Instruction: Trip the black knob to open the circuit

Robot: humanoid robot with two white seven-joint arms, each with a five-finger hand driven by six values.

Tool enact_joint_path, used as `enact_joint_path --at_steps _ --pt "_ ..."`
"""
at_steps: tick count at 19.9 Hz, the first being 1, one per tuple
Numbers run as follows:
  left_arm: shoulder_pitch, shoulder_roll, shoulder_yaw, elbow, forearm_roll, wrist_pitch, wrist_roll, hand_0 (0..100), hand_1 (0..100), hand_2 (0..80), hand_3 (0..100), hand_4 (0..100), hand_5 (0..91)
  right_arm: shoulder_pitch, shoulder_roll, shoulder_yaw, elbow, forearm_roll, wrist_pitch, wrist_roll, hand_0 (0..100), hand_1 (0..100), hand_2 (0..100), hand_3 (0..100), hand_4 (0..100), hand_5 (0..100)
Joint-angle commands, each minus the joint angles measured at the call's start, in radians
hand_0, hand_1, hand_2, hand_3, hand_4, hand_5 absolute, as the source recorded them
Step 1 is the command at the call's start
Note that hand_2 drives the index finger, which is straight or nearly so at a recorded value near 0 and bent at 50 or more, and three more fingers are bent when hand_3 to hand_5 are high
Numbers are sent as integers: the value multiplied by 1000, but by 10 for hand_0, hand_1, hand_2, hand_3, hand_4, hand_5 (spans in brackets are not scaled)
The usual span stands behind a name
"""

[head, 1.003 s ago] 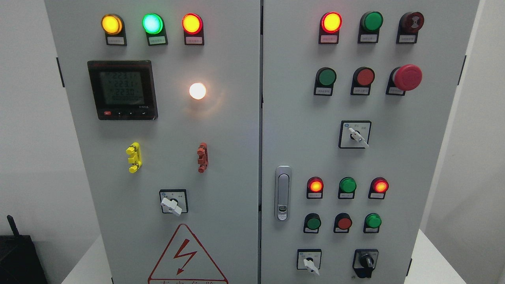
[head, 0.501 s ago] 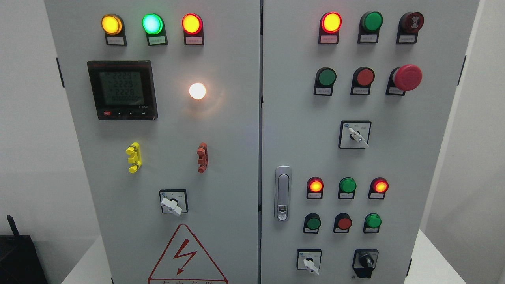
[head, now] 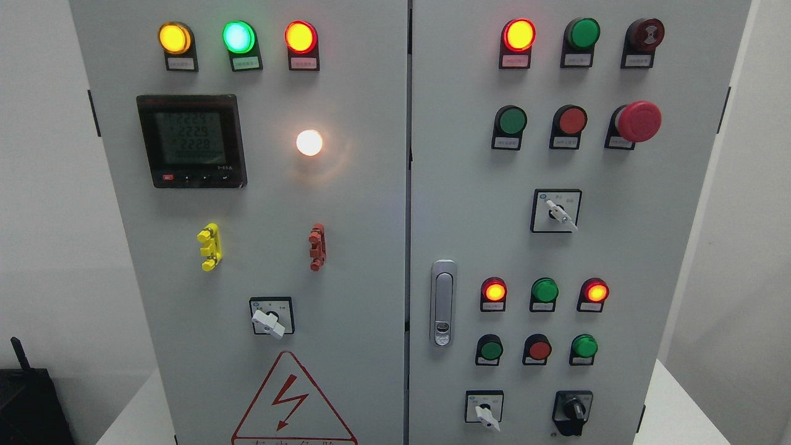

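Note:
The black knob (head: 573, 410) sits at the lower right of the right door of a grey control cabinet (head: 469, 235), on a black square plate. Its handle points roughly straight down. To its left is a white rotary switch (head: 486, 413) with its lever pointing down-right. Neither of my hands nor arms shows in the head view.
The right door carries red and green lamps and buttons, a red mushroom stop button (head: 638, 121), a white selector (head: 558, 212) and a metal door latch (head: 442, 302). The left door has a meter (head: 191, 140), a lit white lamp (head: 309, 143) and another white selector (head: 269, 319).
Only the digits on the meter display flicker. Nothing else has moved.

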Motion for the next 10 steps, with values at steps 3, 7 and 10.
enact_joint_path --at_steps 3,7,10 --pt "0 0 0 -25 0 0 0 120 389 0 0 0 0 -40 47 -2 -117 -5 30 11 0 0 41 1000 1000 995" --pt "0 0 0 -25 0 0 0 120 389 0 0 0 0 -65 48 10 -120 -5 50 12 0 0 42 1000 1000 995" --pt "0 0 0 -25 0 0 0 120 389 0 0 0 0 -77 50 13 -120 -5 66 12 0 0 43 1000 1000 995"
